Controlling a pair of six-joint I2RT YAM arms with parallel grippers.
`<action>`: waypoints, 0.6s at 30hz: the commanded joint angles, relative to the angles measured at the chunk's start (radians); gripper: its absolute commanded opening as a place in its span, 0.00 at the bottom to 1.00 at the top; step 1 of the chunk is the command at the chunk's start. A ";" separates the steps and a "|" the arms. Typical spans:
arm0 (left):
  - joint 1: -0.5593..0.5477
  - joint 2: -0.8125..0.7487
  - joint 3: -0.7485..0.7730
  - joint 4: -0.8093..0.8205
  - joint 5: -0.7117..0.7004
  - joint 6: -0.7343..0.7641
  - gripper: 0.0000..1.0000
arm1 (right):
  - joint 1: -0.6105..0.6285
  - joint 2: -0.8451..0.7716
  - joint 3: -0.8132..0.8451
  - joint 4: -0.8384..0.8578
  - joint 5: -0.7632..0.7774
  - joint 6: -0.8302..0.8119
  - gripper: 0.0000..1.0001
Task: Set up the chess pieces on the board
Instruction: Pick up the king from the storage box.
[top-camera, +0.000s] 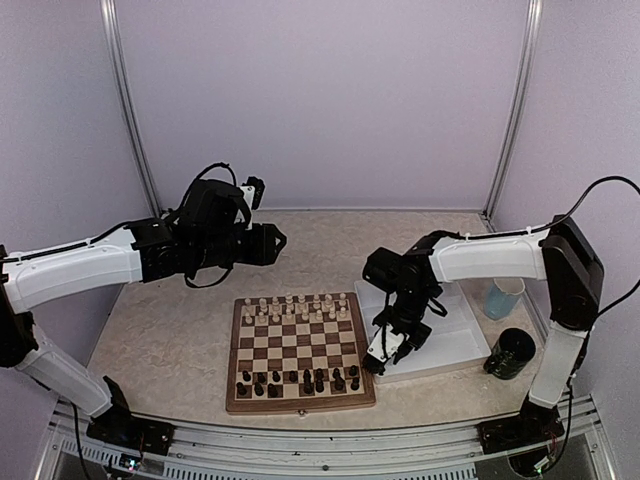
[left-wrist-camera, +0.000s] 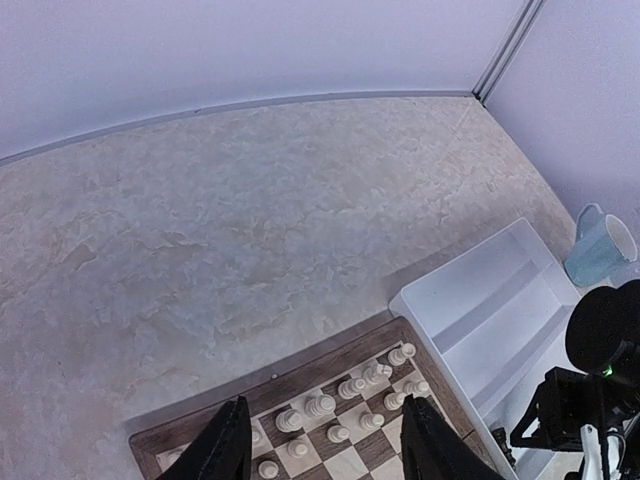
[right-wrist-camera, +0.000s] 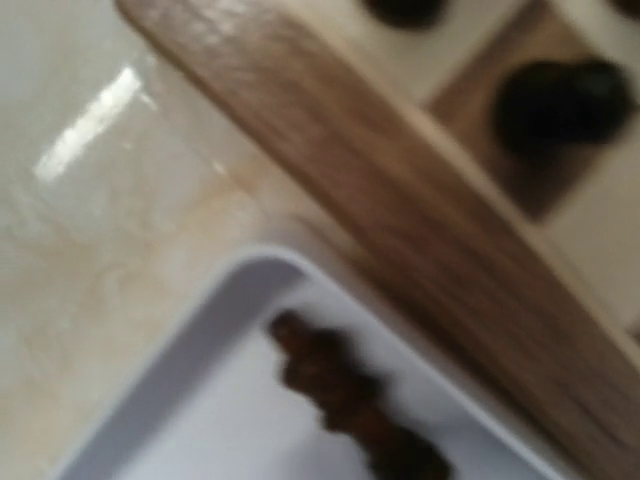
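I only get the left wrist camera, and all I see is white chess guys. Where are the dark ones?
Observer: In the top view, the dark pieces stand on the board's two nearest rows, below the edge of your picture.
Operator: Is that all of them?
Observer: One more shows in the right wrist view: a blurry dark piece at the corner of the white tray, right beside the board's rim.
Operator: Is the other arm getting it?
Observer: In the top view, the right arm reaches down over that tray corner. I can't tell whether it has hold of the piece.
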 joint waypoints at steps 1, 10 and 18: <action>0.004 -0.032 -0.010 0.008 0.001 -0.019 0.51 | 0.014 -0.018 -0.056 0.080 0.029 -0.043 0.32; 0.002 -0.035 -0.015 0.015 0.022 -0.034 0.51 | 0.025 -0.013 -0.051 0.095 0.029 0.000 0.31; 0.001 -0.036 -0.016 0.012 0.030 -0.026 0.51 | 0.027 -0.012 0.043 -0.002 0.010 0.026 0.33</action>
